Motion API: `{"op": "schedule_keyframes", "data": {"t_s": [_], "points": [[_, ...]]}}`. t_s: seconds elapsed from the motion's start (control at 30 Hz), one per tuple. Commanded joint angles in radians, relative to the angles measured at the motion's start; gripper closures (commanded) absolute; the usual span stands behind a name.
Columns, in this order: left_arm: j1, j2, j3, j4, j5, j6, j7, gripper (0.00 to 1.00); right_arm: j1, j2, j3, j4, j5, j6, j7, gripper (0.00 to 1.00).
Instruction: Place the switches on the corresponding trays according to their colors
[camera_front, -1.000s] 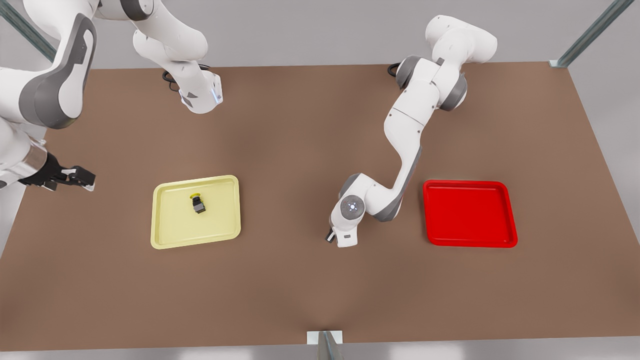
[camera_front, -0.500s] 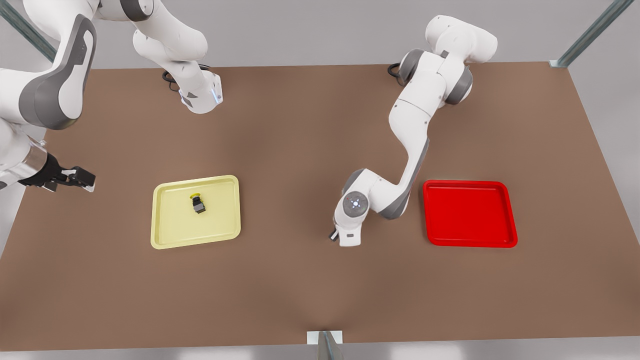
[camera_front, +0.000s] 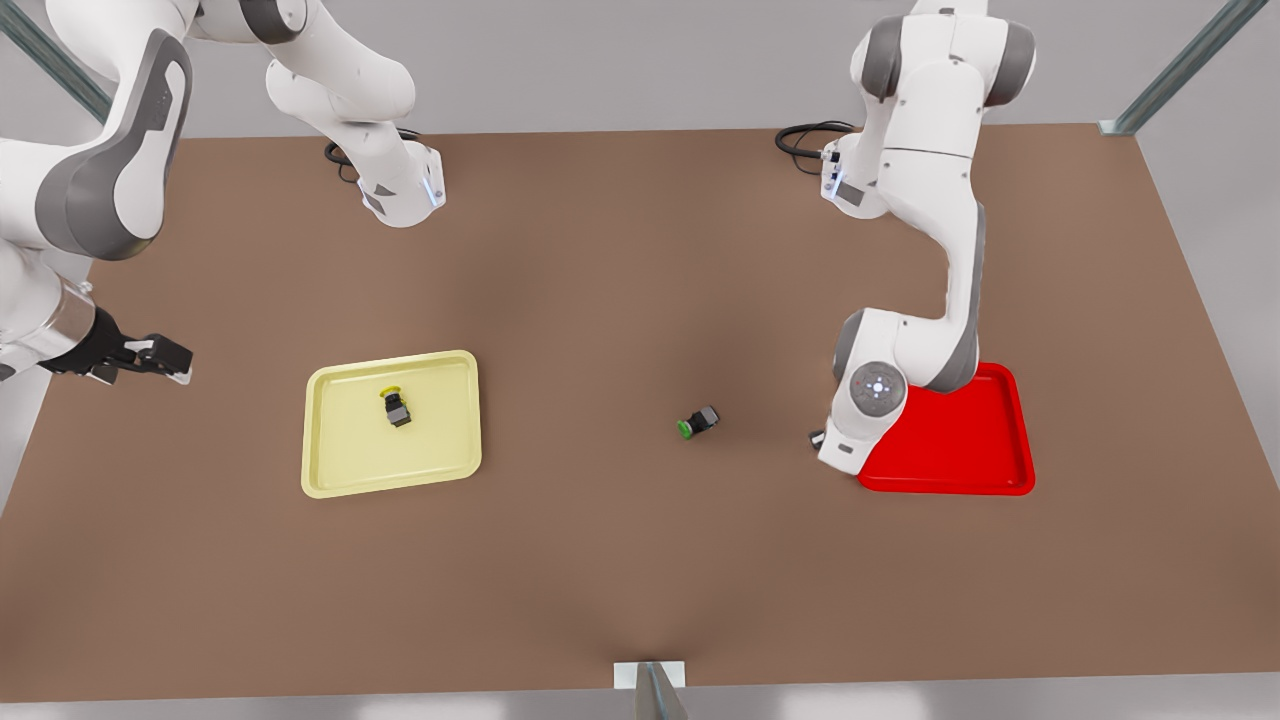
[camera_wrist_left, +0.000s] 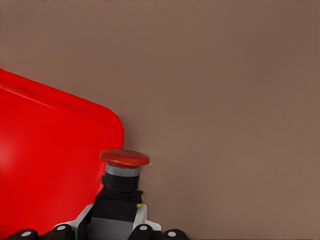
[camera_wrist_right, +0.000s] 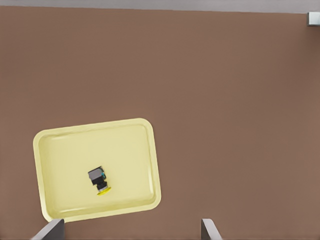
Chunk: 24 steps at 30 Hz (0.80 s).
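- Swung across in the last second: left gripper (camera_wrist_left: 115, 224), from mid-table to the near corner of the red tray (camera_front: 985, 440), at the front view's right.
- Clamped on the dark body of the red switch (camera_wrist_left: 124, 159), cap outward; fingers closed snugly on both sides.
- Carried just past the tray's rounded corner, over the table (camera_front: 600, 250); not yet above the tray floor, as far as the wrist view allows.
- Uncovered by that swing: a green switch (camera_front: 698, 421) lying on its side mid-table, no part of this job.
- Probably one short move inward and a release left for red.
- Already lying inside the yellow tray (camera_front: 340, 460): the yellow switch (camera_front: 397, 408), on its side, near the middle.
- Waiting at the front view's left edge, unmoved: right gripper (camera_front: 165, 358), spread wide, empty.
- Trays smooth, glossy, shallow, with raised rims and rounded corners.
- Switches blocky and dark grey, with round mushroom caps.
- Table matte brown, flat.
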Motion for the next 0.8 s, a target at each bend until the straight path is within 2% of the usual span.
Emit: {"op": "schedule_keyframes", "data": {"t_s": [0.0, 0.13, 0.23, 0.27, 0.3, 0.43, 0.5, 0.57, 0.63, 0.67, 0.77], "points": [[-0.001, -0.006, 0.011, -0.017, -0.024, 0.016, 0.02, 0.48, -0.001, 0.0, 0.0, -0.001, 0.0, 0.0, 0.0, 0.0], [0.025, -0.012, 0.125, -0.117, -0.085, 0.099, 0.321, 0.48, -0.002, 0.0, 0.0, 0.0, 0.003, 0.0, 0.0, 0.0], [0.103, 0.022, 0.13, -0.12, -0.106, 0.094, 0.445, 0.45, -0.004, 0.0, 0.001, -0.003, 0.005, -0.001, -0.001, 0.0], [0.111, 0.037, 0.13, -0.119, -0.108, 0.095, 0.456, 0.38, -0.004, 0.0, 0.001, -0.001, 0.005, -0.001, -0.001, 0.0], [0.123, 0.043, 0.13, -0.119, -0.109, 0.097, 0.456, 0.0, -0.004, 0.0, 0.001, -0.001, 0.005, -0.003, -0.001, 0.0], [0.121, 0.026, 0.134, -0.114, -0.109, 0.06, 0.458, 0.0, -0.008, 0.0, 0.0, 0.0, 0.005, -0.004, -0.001, 0.0], [0.12, -0.056, 0.134, -0.073, -0.108, -0.047, 0.446, 0.0, -0.007, 0.001, 0.001, -0.001, 0.006, -0.001, -0.001, 0.0], [0.115, -0.11, 0.13, 0.188, -0.105, -0.334, 0.458, 0.0, -0.007, 0.0, 0.001, -0.001, 0.005, -0.012, -0.001, 0.0], [0.112, -0.124, 0.125, 0.4, -0.076, -0.509, 0.553, 0.0, -0.002, 0.001, 0.001, -0.003, 0.008, -0.004, -0.001, 0.0], [0.124, -0.158, 0.062, 0.446, -0.019, -0.55, 0.557, 0.0, -0.004, 0.001, 0.003, -0.001, 0.008, -0.003, -0.001, 0.0], [0.448, -0.242, -0.384, 0.512, 0.162, -0.607, 0.548, 0.0, 0.001, 0.02, 0.003, 0.0, 0.009, -0.001, -0.001, 0.0]]}}
